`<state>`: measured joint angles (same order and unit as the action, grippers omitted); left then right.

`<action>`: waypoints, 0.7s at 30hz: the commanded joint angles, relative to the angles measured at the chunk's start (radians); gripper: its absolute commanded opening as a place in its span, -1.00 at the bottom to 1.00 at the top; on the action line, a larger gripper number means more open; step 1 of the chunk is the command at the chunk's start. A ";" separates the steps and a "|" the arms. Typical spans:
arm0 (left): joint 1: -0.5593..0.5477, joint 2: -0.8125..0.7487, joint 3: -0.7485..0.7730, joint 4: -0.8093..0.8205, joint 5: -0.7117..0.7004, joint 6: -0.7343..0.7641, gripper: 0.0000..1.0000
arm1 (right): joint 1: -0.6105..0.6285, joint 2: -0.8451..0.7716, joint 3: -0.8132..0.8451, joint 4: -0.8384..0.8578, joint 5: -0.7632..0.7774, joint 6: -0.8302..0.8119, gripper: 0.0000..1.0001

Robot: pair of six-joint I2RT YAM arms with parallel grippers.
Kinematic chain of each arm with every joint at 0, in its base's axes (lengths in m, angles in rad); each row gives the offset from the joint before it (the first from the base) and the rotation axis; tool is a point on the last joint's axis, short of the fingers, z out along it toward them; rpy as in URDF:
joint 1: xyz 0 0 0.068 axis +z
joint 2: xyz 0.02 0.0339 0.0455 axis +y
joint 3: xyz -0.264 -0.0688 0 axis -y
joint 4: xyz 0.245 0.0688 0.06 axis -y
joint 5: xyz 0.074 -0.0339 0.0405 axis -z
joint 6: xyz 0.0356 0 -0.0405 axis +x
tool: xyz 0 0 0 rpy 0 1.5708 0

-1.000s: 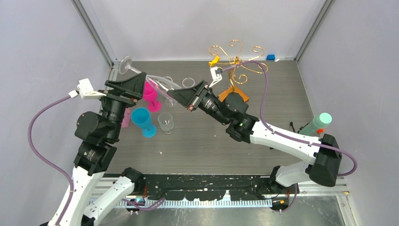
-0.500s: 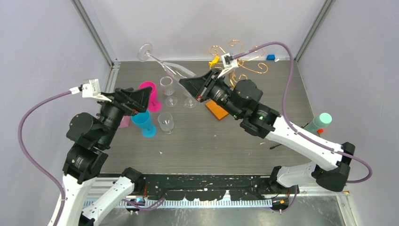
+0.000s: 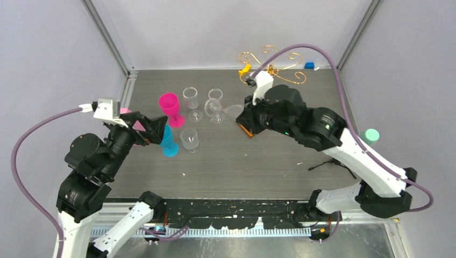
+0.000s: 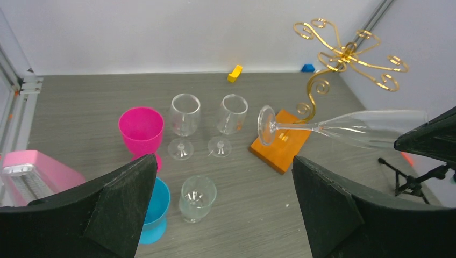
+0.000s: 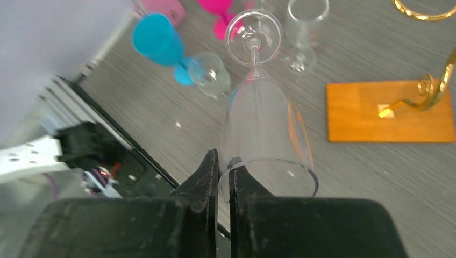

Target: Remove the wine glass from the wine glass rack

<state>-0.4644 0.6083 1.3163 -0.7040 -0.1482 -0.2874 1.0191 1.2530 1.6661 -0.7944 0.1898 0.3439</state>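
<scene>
Holding the wine glass (image 5: 263,118) sideways, off the wine glass rack (image 4: 347,54).
The right gripper (image 5: 223,164) is clamped on the bowl's rim, the foot pointing away above the table (image 4: 80,107), beside the rack's orange base (image 4: 279,148). The left gripper (image 4: 223,183) hangs with jaws wide apart and empty, near the pink goblet (image 4: 141,129), blue goblet (image 4: 156,207) and clear glasses (image 4: 184,115).

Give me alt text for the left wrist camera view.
The right gripper holds a clear wine glass sideways by the gold rack. On the table stand two stemmed glasses, a small glass, a pink cup and a blue cup.
</scene>
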 commanded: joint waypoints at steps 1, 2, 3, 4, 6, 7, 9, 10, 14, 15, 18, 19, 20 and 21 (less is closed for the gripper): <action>-0.003 0.013 0.024 -0.083 -0.011 0.076 0.99 | 0.007 0.141 0.123 -0.298 0.076 -0.098 -0.99; -0.003 0.009 0.015 -0.080 -0.016 0.078 0.99 | 0.008 0.185 0.145 -0.341 0.076 -0.098 -0.99; -0.003 0.005 0.006 -0.079 -0.018 0.081 0.99 | 0.009 0.204 0.155 -0.359 0.071 -0.097 -0.99; -0.003 0.002 -0.003 -0.079 -0.020 0.083 0.99 | 0.010 0.239 0.172 -0.383 0.062 -0.096 -0.99; -0.003 -0.002 -0.014 -0.082 -0.022 0.085 0.99 | 0.010 0.281 0.192 -0.408 0.023 -0.093 -0.99; -0.003 -0.003 -0.017 -0.084 -0.024 0.085 0.99 | 0.010 0.295 0.197 -0.414 0.013 -0.091 -0.99; -0.003 -0.005 -0.023 -0.086 -0.025 0.085 0.99 | 0.010 0.348 0.227 -0.434 -0.012 -0.090 -0.99; -0.003 -0.004 -0.027 -0.086 -0.022 0.085 0.99 | 0.010 0.364 0.234 -0.455 -0.025 -0.090 -0.99; -0.003 -0.005 -0.039 -0.097 -0.019 0.093 0.99 | 0.007 0.467 0.298 -0.509 -0.053 -0.100 -0.99; -0.003 -0.006 -0.040 -0.101 -0.024 0.099 0.99 | 0.002 0.499 0.321 -0.518 -0.058 -0.102 -0.99; -0.003 -0.019 -0.048 -0.104 -0.037 0.107 0.99 | -0.009 0.551 0.365 -0.526 -0.106 -0.110 -0.99; -0.003 -0.024 -0.052 -0.104 -0.037 0.110 0.99 | -0.013 0.578 0.392 -0.533 -0.121 -0.112 -0.99; -0.003 -0.027 -0.055 -0.106 -0.037 0.112 0.99 | -0.015 0.592 0.406 -0.537 -0.128 -0.117 -0.99; -0.003 -0.032 -0.057 -0.107 -0.039 0.114 0.99 | -0.020 0.619 0.437 -0.547 -0.141 -0.118 -0.99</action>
<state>-0.4644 0.5999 1.2671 -0.8082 -0.1692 -0.2016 1.0115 1.8229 1.9965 -1.3060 0.1131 0.2588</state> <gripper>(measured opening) 0.994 0.097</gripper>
